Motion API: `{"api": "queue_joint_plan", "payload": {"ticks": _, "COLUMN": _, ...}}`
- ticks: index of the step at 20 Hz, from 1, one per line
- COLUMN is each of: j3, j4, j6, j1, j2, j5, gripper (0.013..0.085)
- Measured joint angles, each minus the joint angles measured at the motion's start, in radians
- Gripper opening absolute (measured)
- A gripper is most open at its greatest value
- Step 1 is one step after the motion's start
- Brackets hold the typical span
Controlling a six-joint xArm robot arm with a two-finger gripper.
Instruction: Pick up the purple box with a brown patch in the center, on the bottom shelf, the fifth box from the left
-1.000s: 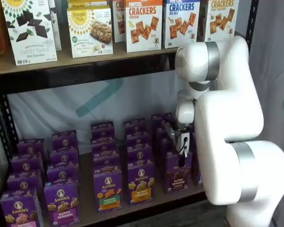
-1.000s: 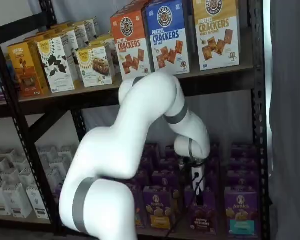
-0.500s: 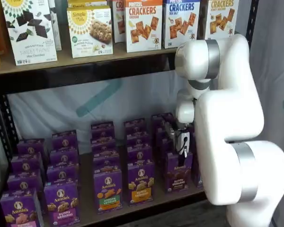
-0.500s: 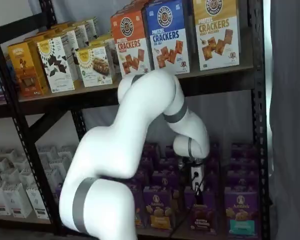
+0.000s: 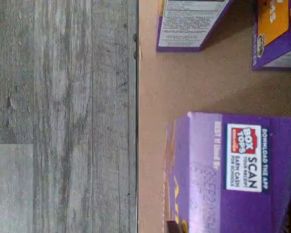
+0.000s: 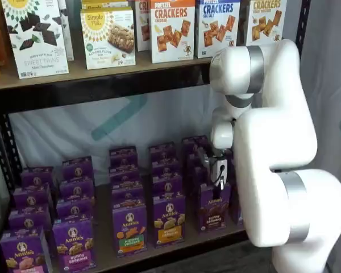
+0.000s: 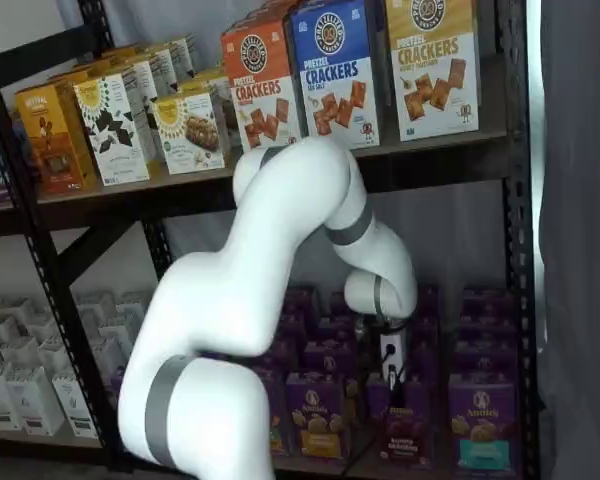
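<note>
One purple box (image 6: 212, 206) stands upright, face forward; hand (image 6: 219, 181) down at it.

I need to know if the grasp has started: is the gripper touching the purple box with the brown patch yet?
Cannot tell. In both shelf views the gripper is down at the purple box, but its fingertips are too dark against the cartons to show contact or a gap.

My arm (image 6: 273, 148) bends downward, wrist vertical; gripper (image 7: 392, 378) hangs low, fingers' gap not discernible.
</note>
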Motion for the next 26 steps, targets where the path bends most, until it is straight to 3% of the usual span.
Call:
{"api": "queue_joint_plan", "payload": {"ticks": 7, "j3": 0.015, "j4": -0.025, "j6": 0.024, "j1": 0.002, "j2": -0.017, "j5": 0.026, "gripper": 0.0290}}
{"api": "queue_joint_plan", "payload": {"ticks": 12, "j3": 0.071, "j4": 0.017, "j6": -0.012, "j1": 0.003, "j2": -0.058, "j5": 0.003, "gripper": 0.0290}}
{"api": "queue_joint_plan", "payload": {"ticks": 15, "j3": 0.120, "j4": 0.073, "j6": -0.059, "j1": 0.007, "j2": -0.093, "j5": -0.017, "gripper": 0.0290}}
{"api": "queue_joint_plan", "payload": {"ticks": 26, "j3": 0.338, "j4": 0.119, "j6": -0.093, "j1": 0.018, "j2": -0.252, "j5": -0.045, "gripper": 0.0290}}
